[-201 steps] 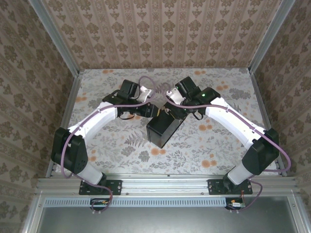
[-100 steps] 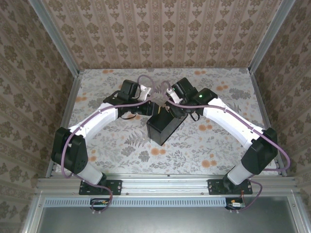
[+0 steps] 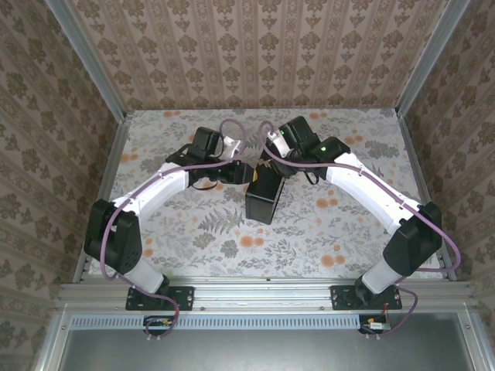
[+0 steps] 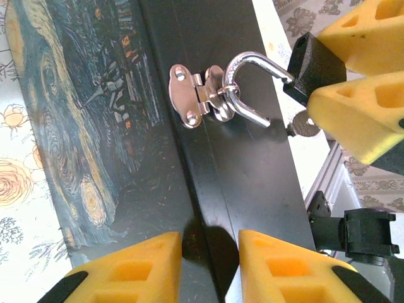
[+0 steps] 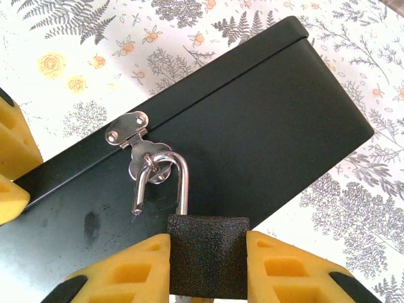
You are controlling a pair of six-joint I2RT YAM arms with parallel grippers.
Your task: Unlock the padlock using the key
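Note:
The padlock [image 5: 208,249] has a black textured body and a silver shackle [image 5: 181,180]. The shackle stands open, its free end out of the body, still hooked through the hasp ring of the black box [image 5: 271,107]. My right gripper [image 5: 208,268] is shut on the padlock body. In the left wrist view the key [image 4: 307,125] sticks out of the padlock [image 4: 310,60], between the right fingers [image 4: 363,120]. My left gripper [image 4: 210,255] is closed onto the box's front top edge [image 4: 211,189] at its near end, one finger on the painted lid, the other on the front face.
The box [image 3: 263,197] lies near the middle of the floral table [image 3: 325,239], the left gripper at its near end, the right near its middle. Aluminium frame posts [image 3: 116,166] and patterned walls enclose the table on three sides.
The box has swung from a slant to nearly straight front-to-back. My right gripper has moved toward the far side of the table with the padlock. The left gripper has stayed in place.

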